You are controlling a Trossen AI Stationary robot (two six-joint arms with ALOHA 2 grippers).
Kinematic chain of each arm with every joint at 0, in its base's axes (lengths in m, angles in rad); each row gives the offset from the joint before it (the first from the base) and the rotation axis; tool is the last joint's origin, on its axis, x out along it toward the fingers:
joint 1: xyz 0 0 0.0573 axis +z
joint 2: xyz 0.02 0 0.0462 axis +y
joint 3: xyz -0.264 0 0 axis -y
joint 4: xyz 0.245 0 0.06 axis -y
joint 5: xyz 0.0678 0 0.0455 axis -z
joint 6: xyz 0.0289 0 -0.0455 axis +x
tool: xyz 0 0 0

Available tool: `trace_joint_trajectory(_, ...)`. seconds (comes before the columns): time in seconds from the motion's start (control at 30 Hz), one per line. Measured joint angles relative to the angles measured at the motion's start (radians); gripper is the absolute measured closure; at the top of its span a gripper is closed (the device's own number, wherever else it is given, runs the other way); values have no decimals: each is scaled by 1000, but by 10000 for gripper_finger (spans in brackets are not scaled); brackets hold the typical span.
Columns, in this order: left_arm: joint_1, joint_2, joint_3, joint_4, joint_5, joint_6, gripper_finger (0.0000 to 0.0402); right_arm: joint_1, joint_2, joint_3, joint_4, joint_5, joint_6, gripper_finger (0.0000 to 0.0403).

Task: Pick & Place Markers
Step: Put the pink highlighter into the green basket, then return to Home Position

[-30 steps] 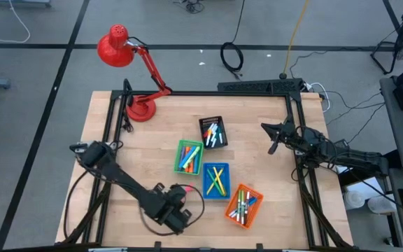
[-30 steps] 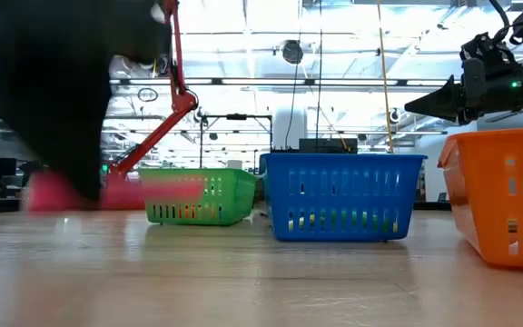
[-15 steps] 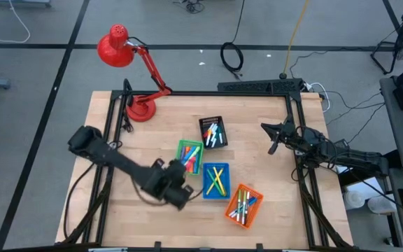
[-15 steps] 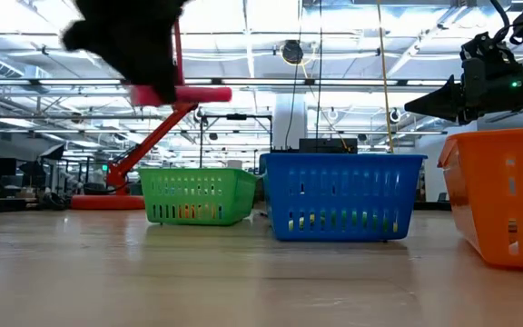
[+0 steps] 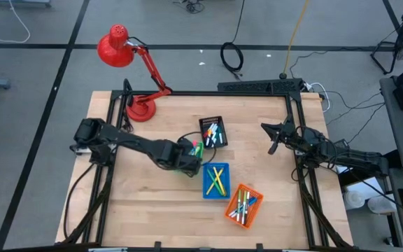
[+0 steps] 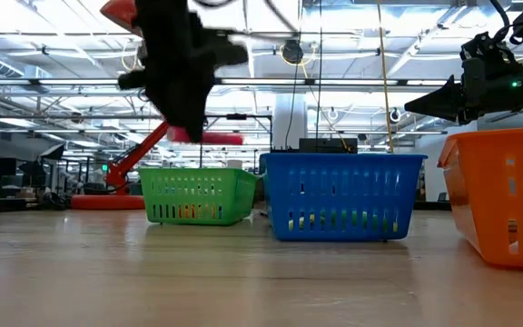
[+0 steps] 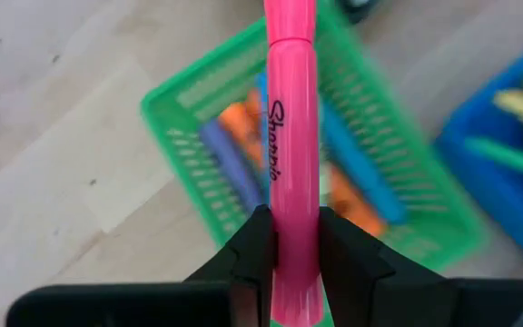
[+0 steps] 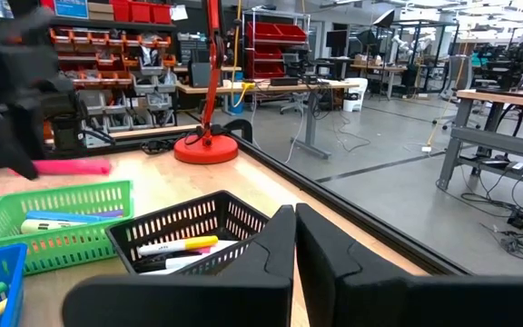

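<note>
One pink marker is clamped in the left gripper above the green basket. Right gripper waits at the table's right edge, fingers together.

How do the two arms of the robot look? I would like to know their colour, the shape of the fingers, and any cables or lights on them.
Both arms are black and jointed. The left gripper has two flat, dark, matte fingers that narrow toward the tips. The right gripper has the same wedge-shaped black fingers. Black cables run along the right arm, and a small green light glows on its wrist in the low view.
</note>
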Motion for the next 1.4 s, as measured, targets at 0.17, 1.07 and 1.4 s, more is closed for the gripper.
trace_joint_trajectory(0.17,43,0,-115,63,81,15,332,0,0,0,0,0,0,403)
trace_joint_trajectory(1.07,-2,-256,-189,310,220,494,105,0,0,0,0,0,0,403)
trace_joint_trajectory(1.4,-110,-549,-948,1609,175,745,92,0,3,0,-4,-1,0,403)
